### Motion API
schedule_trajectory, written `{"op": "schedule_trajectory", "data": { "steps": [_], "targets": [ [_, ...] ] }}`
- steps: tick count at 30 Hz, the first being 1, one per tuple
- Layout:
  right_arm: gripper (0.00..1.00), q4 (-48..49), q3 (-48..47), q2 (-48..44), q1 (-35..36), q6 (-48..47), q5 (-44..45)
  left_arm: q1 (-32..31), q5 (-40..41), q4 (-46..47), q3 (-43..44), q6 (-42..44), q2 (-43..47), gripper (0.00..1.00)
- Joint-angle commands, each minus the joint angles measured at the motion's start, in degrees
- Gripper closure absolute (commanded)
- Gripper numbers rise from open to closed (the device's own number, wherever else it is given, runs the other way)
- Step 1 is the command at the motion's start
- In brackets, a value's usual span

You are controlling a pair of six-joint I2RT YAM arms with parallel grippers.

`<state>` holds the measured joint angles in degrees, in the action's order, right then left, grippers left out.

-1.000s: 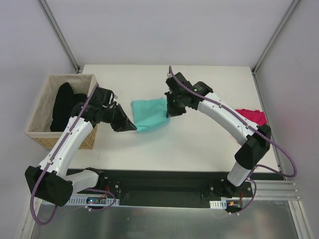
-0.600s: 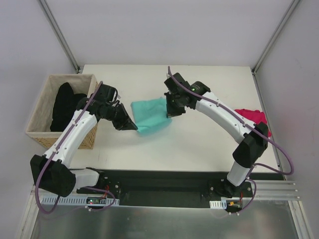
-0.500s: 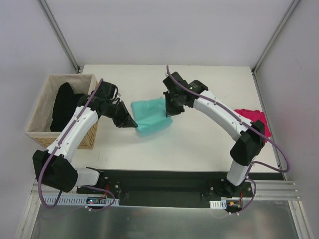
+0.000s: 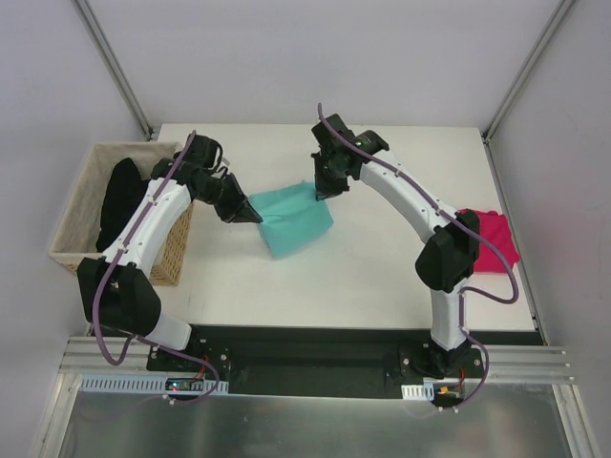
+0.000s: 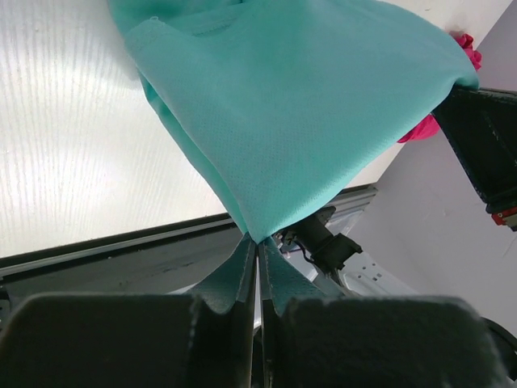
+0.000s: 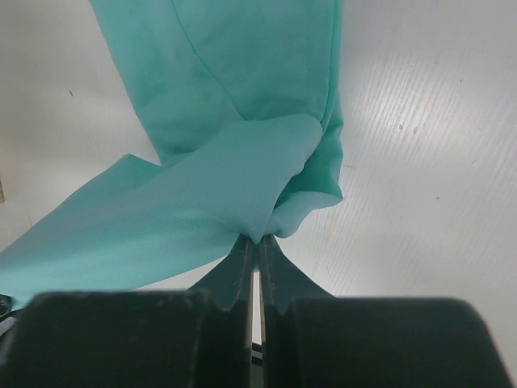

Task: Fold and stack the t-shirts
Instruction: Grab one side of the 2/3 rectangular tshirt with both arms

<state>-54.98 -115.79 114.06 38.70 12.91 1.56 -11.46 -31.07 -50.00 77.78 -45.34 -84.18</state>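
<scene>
The teal-mint t-shirt point(image 4: 295, 219) hangs folded between both grippers above the middle of the table. My left gripper point(image 4: 256, 218) is shut on its left corner; in the left wrist view the cloth point(image 5: 299, 121) spreads away from the closed tips point(image 5: 257, 242). My right gripper point(image 4: 321, 194) is shut on its right corner; in the right wrist view the cloth point(image 6: 234, 105) bunches at the closed tips point(image 6: 257, 241). The magenta-pink t-shirt point(image 4: 493, 237) lies crumpled at the table's right edge, partly behind the right arm, and a bit of it shows in the left wrist view point(image 5: 465, 48).
A wicker basket point(image 4: 80, 224) with dark clothing point(image 4: 120, 196) stands off the table's left edge, right beside the left arm. The white table point(image 4: 382, 277) ends near the arm bases at the front.
Both grippers moved toward the back of the table, carrying the teal shirt with them. The shirt still hangs between them.
</scene>
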Motion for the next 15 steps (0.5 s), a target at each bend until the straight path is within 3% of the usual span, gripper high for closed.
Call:
{"op": "schedule_trajectory", "data": {
  "steps": [1, 15],
  "targets": [
    [0.99, -2.9, -3.6, 2.0, -1.8, -1.9, -0.6, 1.4, -1.8, -1.7, 2.5, 2.4, -1.7, 1.00],
    [0.99, -2.6, -0.5, 0.9, -2.0, -2.4, -1.0, 1.5, -2.6, -1.6, 1.1, 1.3, -2.0, 1.00]
  ]
}}
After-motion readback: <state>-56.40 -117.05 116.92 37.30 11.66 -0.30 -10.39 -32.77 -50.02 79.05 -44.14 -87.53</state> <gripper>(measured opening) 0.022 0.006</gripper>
